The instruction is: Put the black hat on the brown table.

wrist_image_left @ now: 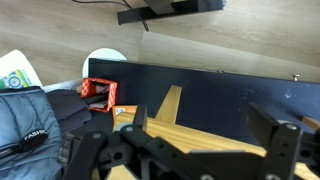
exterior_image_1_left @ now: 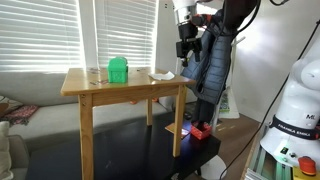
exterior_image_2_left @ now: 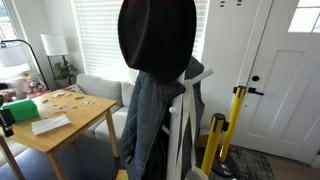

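The black hat (exterior_image_2_left: 155, 40) caps the white stand (exterior_image_2_left: 180, 135) that carries the dark jacket (exterior_image_2_left: 150, 120), off the brown worktop (exterior_image_1_left: 100, 85), past one short edge. The jaws hang high above that edge, spread wide and empty, beside the jacket.

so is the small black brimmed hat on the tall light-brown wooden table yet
Not on it. The black hat sits on top of the white stand above the dark puffy jacket, apart from the brown table.
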